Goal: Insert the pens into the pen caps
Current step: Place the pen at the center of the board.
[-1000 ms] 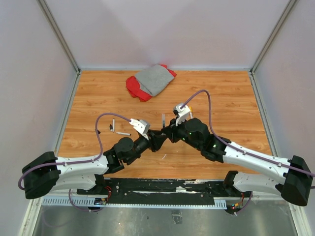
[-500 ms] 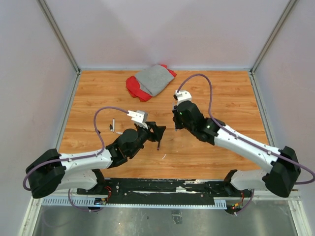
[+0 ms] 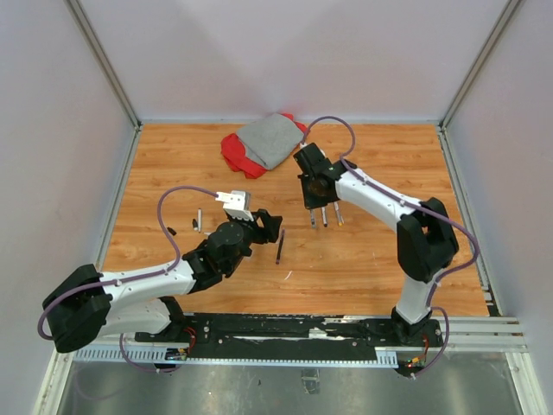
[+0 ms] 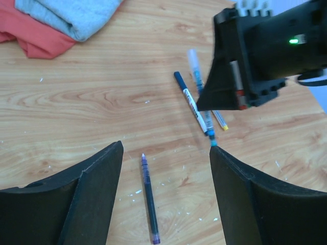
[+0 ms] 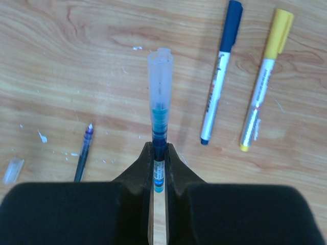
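My right gripper (image 5: 160,148) is shut on a teal-blue pen (image 5: 159,115) whose end sits in a clear cap (image 5: 160,74). In the top view the right gripper (image 3: 311,201) holds it low over the table, beside two capped pens: a blue-capped white pen (image 5: 219,76) and a yellow-capped pen (image 5: 263,81). My left gripper (image 4: 166,148) is open and empty. A dark purple pen (image 4: 148,201) lies uncapped on the wood between its fingers, also in the top view (image 3: 279,246). Another pen (image 3: 199,220) and a small dark cap (image 3: 171,231) lie at the left.
A grey and red cloth (image 3: 263,143) lies at the table's far edge. A small clear cap (image 5: 13,170) lies near the purple pen. White scraps dot the wood. The right arm's wrist (image 4: 265,56) hangs just beyond my left gripper.
The two grippers were together a second ago and have parted. The right gripper has moved away to the far side with the teal pen. The purple pen now lies on the table.
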